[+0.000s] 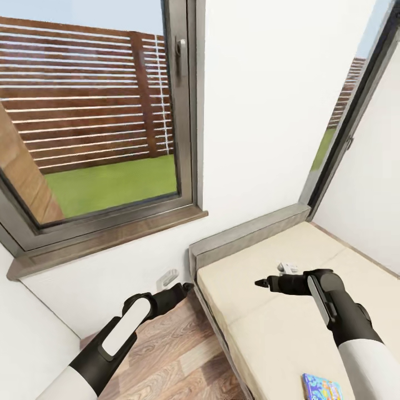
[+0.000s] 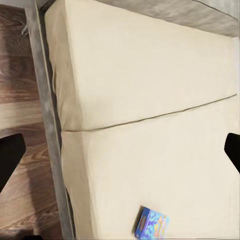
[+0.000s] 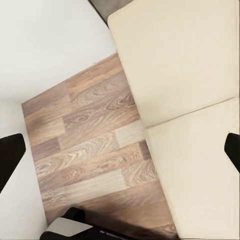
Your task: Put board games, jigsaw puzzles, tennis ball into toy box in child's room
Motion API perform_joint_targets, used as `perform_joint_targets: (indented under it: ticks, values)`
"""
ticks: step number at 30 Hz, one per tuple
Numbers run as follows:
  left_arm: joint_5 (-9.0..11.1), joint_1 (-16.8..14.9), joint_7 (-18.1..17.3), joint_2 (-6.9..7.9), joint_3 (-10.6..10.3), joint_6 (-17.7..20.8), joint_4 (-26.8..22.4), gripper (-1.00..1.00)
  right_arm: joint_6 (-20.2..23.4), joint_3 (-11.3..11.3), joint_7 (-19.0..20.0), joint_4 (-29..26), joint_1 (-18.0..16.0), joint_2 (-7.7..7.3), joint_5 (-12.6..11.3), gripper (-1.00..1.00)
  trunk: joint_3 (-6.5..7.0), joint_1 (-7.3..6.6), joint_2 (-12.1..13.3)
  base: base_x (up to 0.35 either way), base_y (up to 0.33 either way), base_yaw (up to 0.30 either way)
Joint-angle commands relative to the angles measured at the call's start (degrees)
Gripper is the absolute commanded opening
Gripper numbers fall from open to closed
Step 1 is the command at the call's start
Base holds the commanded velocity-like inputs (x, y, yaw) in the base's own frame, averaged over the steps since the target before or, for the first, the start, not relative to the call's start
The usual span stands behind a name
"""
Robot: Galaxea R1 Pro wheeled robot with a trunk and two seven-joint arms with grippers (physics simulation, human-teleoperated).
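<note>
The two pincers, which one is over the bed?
The right pincer: it hangs above the bed, while the left pincer is over the wood floor.

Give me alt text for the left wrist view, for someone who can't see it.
A blue board game box lies flat on a cream mattress split by a seam, beside a grey bed frame and wood floor. The open left claw's dark fingertips show at both picture edges, holding nothing.
</note>
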Motion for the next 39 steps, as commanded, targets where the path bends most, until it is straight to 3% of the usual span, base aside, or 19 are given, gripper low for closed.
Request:
perform_joint_targets:
  ticks: [1,10,19,24,33,39]
  values:
    - [0.5,-0.1,0.5,0.06,-0.1,-0.1,-0.1,1.0,0.3,-0.1,0.2,0.0,-0.1,0.01,0.1,1.0,-0.12,0.04,-0.1,0.0,0.0,-0.281]
    - [0.7,-0.1,0.4,0.09,0.2,0.0,0.0,1.0,0.4,-0.3,0.1,0.6,-0.5,-0.2,0.1,1.0,-0.12,0.04,-0.1,0.0,0.0,-0.281]
    - [1.3,0.7,0.7,0.29,1.3,0.4,-0.2,1.0,0.6,-2.6,-0.4,3.7,-2.2,-0.67,0.3,1.0,-0.12,0.04,-0.1,0.0,0.0,-0.281]
    - [1.2,2.2,1.6,1.37,2.4,0.7,-1.3,1.0,1.3,-4.7,-4.7,10.1,-5.6,-1.03,0.4,1.0,-0.17,0.04,-0.1,0.0,0.0,-0.281]
    - [1.9,3.5,2.1,3.22,3.1,0.7,-2.7,1.0,1.4,-6.4,-12.8,20.0,-10.4,-2.22,0.0,1.0,-0.31,0.04,-0.1,0.0,0.0,-0.22]
    - [4.1,4.0,3.6,3.75,4.4,1.1,-3.4,1.0,1.2,-6.9,-15.4,24.0,-12.1,-2.84,-0.1,1.0,-0.35,0.04,-0.1,0.0,0.0,-0.085]
